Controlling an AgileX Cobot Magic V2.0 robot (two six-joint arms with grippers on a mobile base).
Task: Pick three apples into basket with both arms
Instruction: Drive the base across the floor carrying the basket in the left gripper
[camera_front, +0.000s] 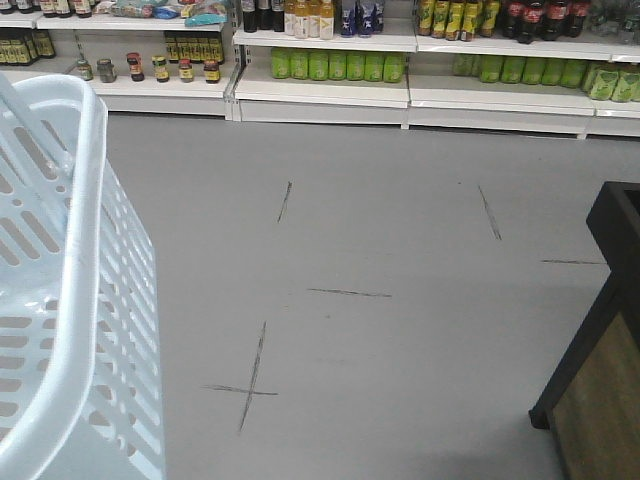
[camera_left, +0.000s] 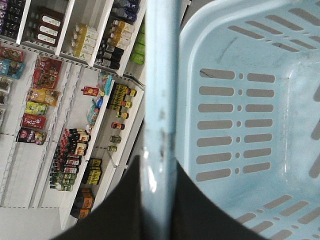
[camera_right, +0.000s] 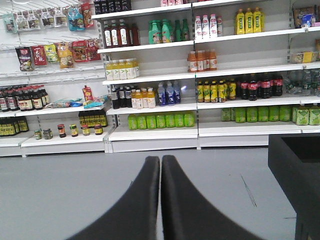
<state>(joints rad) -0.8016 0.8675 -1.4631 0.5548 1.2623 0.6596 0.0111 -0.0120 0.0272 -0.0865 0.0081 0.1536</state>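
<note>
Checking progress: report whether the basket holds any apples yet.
Empty where visible: the left wrist view shows the basket bare inside, slotted walls and floor, nothing lying in it. Part lies out of frame.

Left hand (camera_left: 158, 170) around basket handle (camera_left: 160, 75)

Left wrist looks closely into basket (camera_left: 250, 125); others face shelves (camera_right: 150, 135).
</note>
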